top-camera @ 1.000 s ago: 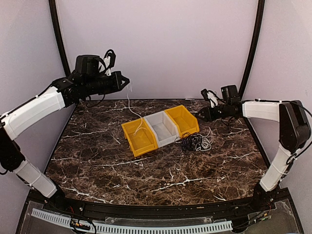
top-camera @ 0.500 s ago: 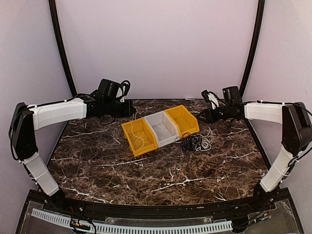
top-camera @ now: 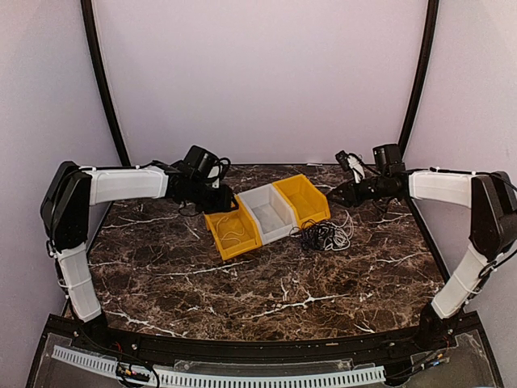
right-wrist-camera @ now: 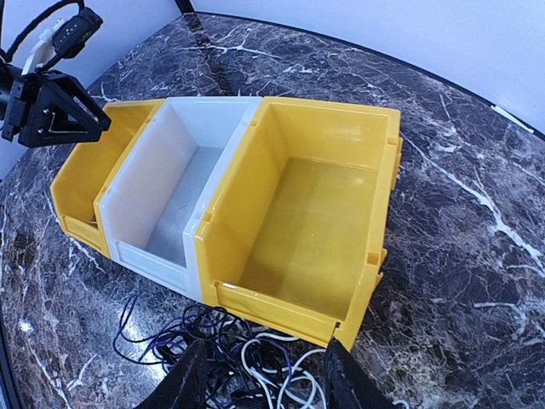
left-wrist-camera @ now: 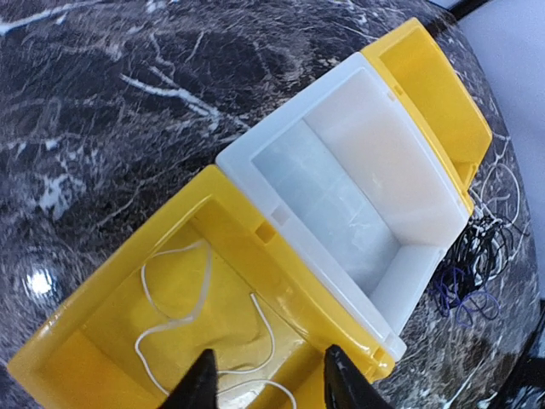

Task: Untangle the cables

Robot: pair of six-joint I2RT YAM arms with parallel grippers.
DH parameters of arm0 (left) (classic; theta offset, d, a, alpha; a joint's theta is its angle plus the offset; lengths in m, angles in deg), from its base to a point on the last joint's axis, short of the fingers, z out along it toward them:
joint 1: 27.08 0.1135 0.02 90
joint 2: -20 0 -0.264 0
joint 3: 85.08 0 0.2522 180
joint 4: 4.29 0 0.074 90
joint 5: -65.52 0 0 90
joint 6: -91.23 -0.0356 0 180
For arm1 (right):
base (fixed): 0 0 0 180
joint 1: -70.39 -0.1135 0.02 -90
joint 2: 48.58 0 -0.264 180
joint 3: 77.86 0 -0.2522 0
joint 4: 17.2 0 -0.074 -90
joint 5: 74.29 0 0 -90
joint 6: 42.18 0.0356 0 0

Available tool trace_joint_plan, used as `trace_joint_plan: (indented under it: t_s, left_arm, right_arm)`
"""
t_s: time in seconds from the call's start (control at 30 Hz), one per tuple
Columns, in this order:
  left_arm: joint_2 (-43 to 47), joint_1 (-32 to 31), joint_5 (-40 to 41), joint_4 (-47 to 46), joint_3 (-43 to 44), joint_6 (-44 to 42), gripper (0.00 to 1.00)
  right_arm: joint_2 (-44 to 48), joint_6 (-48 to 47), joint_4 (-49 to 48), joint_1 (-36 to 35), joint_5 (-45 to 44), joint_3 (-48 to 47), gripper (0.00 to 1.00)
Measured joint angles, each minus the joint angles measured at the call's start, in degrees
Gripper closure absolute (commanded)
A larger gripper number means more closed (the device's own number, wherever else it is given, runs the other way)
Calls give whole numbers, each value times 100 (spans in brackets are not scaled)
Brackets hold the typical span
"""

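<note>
A white cable (left-wrist-camera: 208, 273) is seen lying in loose loops inside the left yellow bin (top-camera: 212, 218), at centre frame. The left gripper (left-wrist-camera: 271, 385) is held just above it, fingers apart and nothing clamped. The other cables (top-camera: 323, 236), black and white, are heaped in a tangle on the table (top-camera: 266, 299), just beside the right yellow bin (top-camera: 303, 200). The right gripper (right-wrist-camera: 266, 383) is poised over that heap at centre right, its fingers likewise spread and empty.
</note>
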Motion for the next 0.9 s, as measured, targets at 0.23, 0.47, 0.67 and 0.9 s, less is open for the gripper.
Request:
trace_joint_plan:
  t_s: [0.23, 0.47, 0.67, 0.9]
  left_arm:
    - [234, 0, 17, 188, 251, -72, 30]
    - [778, -168, -149, -564, 205, -168, 34]
    - [640, -726, -297, -1115, 343, -295, 36]
    - [435, -1082, -321, -1495, 407, -205, 38]
  right_arm:
    - [-4, -299, 682, 636, 118, -118, 61]
    - [-179, -796, 1515, 1036, 90, -354, 65]
    - [-831, -811, 2039, 1067, 498, -684, 62]
    - [-1539, -756, 2448, 1067, 966, -962, 69]
